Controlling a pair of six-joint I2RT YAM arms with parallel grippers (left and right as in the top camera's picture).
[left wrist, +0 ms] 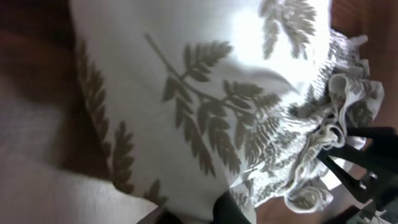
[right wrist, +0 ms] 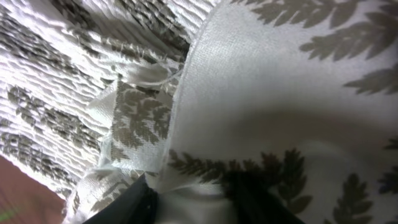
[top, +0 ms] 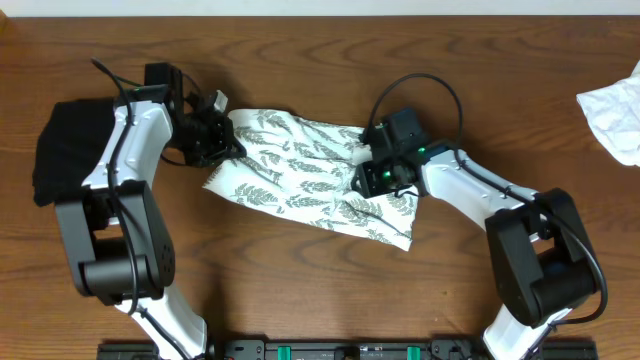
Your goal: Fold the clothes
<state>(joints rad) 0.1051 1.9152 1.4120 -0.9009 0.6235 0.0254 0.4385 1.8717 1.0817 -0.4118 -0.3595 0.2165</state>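
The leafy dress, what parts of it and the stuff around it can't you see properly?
Overhead: the right end effector sits on the dress; its own body hides the fingertips, so open or shut is unclear.
Right wrist: fabric fills the view; the fingers are dark blurs at the bottom edge.
Overhead: the white cloth is cut off by the right edge.
Overhead: the left arm covers part of the black bundle.

white cloth (top: 612,118): cut off, right edge
black bundle (top: 62,150): half under left arm (top: 135,140)
right gripper (right wrist: 196,198): fingertips buried in dress (right wrist: 280,93), kinda blurry
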